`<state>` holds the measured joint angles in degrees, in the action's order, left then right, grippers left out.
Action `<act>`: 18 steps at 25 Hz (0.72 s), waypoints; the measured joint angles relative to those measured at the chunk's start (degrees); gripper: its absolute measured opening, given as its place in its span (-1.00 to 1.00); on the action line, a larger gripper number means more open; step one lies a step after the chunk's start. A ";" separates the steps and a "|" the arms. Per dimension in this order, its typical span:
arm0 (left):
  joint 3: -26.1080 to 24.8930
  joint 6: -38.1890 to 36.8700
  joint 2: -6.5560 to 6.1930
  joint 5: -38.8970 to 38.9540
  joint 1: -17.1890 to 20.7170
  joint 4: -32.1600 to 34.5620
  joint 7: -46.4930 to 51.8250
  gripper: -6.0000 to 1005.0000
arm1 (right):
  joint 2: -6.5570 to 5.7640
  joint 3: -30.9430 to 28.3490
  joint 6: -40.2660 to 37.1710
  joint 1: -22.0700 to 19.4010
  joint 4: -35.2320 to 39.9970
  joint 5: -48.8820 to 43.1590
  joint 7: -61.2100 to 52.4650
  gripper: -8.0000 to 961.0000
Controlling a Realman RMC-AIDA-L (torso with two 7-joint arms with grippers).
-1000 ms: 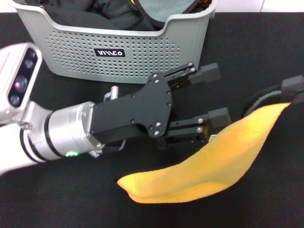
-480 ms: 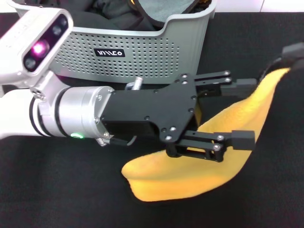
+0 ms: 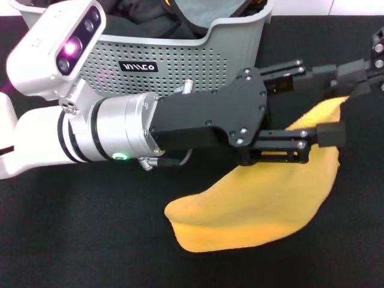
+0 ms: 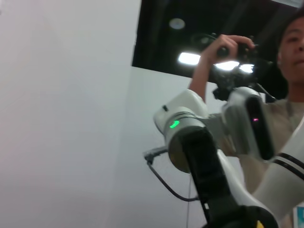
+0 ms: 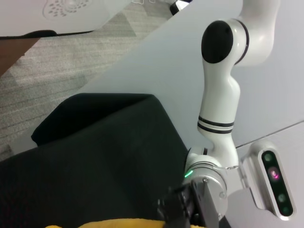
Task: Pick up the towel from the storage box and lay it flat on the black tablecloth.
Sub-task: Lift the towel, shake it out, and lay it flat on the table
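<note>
Storage box [image 3: 180, 66] logo plate [image 3: 138, 66], lettering indistinct

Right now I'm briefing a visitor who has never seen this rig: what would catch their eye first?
The bright yellow towel, draped on the black tablecloth and lifted at its far right end by the right gripper. Over it reaches the left gripper, fingers spread wide. Behind stands the grey storage box with dark fabrics inside.
</note>
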<state>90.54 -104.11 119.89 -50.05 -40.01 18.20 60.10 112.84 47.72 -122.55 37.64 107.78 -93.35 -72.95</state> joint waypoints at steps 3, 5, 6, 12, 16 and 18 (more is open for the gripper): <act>0.41 -0.17 -0.01 0.05 -0.02 0.30 0.18 0.54 | 0.36 0.01 0.96 0.18 -0.19 -0.53 0.25 -0.96; 0.73 -1.10 -0.04 -1.06 -0.28 0.67 0.38 0.54 | 0.44 0.00 2.41 0.28 -0.63 -1.24 0.59 -0.96; 0.77 -1.47 -0.06 -1.50 -0.37 0.71 0.40 0.54 | 0.44 -0.07 3.34 0.29 -0.76 -1.59 0.66 -0.96; 0.66 -3.84 -0.16 -2.72 -0.08 0.83 0.56 0.54 | -0.04 -0.37 7.46 0.32 -0.91 -3.35 0.70 -0.96; -1.11 -4.00 -0.18 -1.81 1.42 0.83 0.23 0.55 | -0.08 -0.56 8.05 0.04 0.28 -5.14 0.71 -0.96; -2.84 -4.00 -0.18 -1.57 2.34 0.81 0.21 0.55 | -0.09 -0.63 8.12 0.05 0.66 -5.82 0.68 -0.96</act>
<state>87.69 -108.11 119.70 -51.62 -37.67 19.00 60.31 112.74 47.09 -114.43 37.70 108.44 -99.17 -72.27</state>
